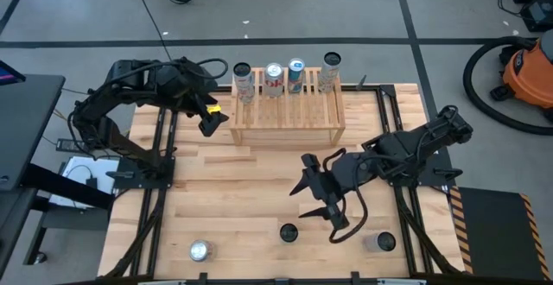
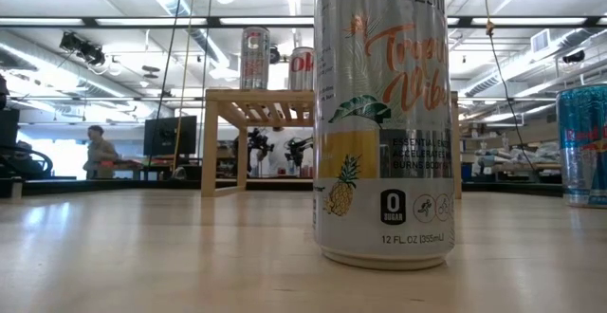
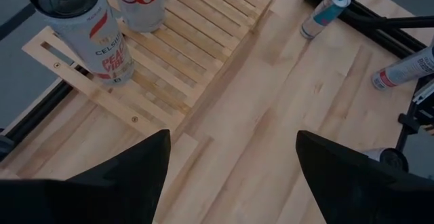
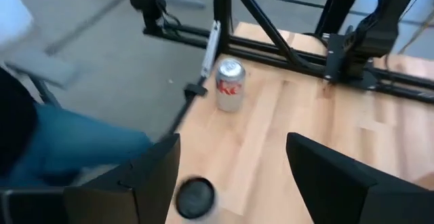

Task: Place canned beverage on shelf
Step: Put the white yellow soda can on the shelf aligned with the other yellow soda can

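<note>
3 cans (image 1: 288,231) stand near the right gripper (image 1: 321,200).

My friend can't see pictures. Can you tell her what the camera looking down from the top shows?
Four cans stand in a row along the far edge of the wooden shelf on a light wood table. The right gripper hovers with open jaws near a dark-topped can at the near edge. The left gripper, also open, waits beside the shelf.
</note>
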`<act>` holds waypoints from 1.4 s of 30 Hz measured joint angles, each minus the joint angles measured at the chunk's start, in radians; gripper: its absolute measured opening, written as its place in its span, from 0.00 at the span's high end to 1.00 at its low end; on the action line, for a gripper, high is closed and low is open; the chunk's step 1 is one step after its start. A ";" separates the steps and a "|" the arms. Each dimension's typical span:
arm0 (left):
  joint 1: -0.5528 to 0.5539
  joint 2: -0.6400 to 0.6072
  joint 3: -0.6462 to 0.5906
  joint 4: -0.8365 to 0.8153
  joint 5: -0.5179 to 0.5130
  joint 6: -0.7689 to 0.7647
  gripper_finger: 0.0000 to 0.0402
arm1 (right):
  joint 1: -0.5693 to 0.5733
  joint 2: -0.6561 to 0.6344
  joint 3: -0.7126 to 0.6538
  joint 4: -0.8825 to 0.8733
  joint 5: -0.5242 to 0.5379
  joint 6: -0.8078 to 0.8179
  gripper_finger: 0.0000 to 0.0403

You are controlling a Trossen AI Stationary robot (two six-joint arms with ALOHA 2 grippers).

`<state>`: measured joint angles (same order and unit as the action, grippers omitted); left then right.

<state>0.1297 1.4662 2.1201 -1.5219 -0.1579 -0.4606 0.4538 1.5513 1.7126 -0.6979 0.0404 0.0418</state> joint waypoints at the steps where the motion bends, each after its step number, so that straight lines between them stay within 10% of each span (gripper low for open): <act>1: 0.000 0.000 0.000 0.000 -0.002 0.000 0.20 | 0.001 0.000 0.000 -0.011 0.019 -0.026 0.30; 17: 0.000 0.000 0.000 -0.003 -0.009 0.054 0.20 | 0.009 0.069 0.000 -0.112 0.061 0.061 0.05; 24: 0.000 0.000 0.000 -0.008 -0.008 0.064 0.20 | 0.024 0.141 0.000 -0.081 -0.067 0.145 0.04; 42: 0.000 0.000 0.000 -0.010 -0.007 0.064 0.20 | 0.063 0.385 0.000 -0.084 0.063 0.223 0.05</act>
<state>0.1295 1.4662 2.1197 -1.5318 -0.1646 -0.3965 0.5165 1.9367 1.7130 -0.7820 0.1032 0.2648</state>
